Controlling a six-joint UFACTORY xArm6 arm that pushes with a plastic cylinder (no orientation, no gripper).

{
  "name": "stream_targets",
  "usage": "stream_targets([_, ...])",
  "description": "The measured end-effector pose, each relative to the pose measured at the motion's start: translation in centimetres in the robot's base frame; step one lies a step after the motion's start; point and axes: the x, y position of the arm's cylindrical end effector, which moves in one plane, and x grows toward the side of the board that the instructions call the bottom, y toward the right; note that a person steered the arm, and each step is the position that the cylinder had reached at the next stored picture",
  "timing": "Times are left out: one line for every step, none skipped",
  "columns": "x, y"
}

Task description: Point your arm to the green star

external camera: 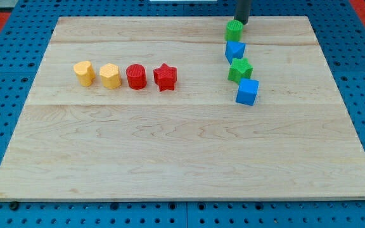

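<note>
The wooden board (182, 152) lies broad and bare toward the view's bottom. I carry no jaws, only a rod; my tip (241, 23) seems to touch the green cylinder (234, 30) near the top edge. The green star (239, 69) sits two blocks below.

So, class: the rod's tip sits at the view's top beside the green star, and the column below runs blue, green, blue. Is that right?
Not quite. In the camera view my tip sits at the view's top beside the green cylinder, not the green star. The star is the third block down that column, between the upper blue block and the blue cube. The rest stands.
</note>
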Motion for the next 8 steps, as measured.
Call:
stream_targets([1.1,0.3])
stream_targets([2.3,0.8])
stream_targets([3.2,0.7])
stream_targets([1.8,1.3])
stream_targets([1.8,3.2])
stream_targets([1.8,3.2])
stream_targets([2.0,3.1])
stream_targets([3.0,1.4])
